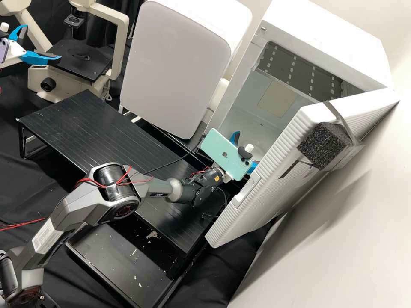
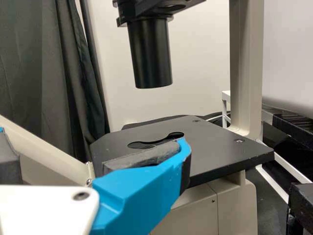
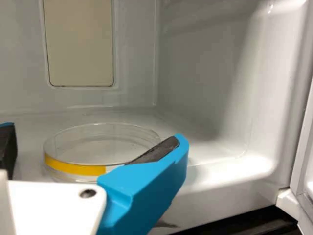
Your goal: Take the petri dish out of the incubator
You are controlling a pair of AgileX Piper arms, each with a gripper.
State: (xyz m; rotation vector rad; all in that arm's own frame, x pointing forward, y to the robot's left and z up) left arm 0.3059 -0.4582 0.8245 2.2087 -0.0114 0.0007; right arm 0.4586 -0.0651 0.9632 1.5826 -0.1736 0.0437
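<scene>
One end effector (image 1: pixel 245 149), the right, stands wide at the mouth of the incubator (image 1: pixel 329 45), right of centre in the high view. Ahead, the petri dish (image 3: pixel 74 169) sits inside, ungripped. With the door (image 1: pixel 274 179) open, gripping and withdrawing the dish apparently remain.

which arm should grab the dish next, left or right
Right, I'd say: the right gripper is open at the petri dish in the incubator; the left gripper is by the microscope.
</scene>
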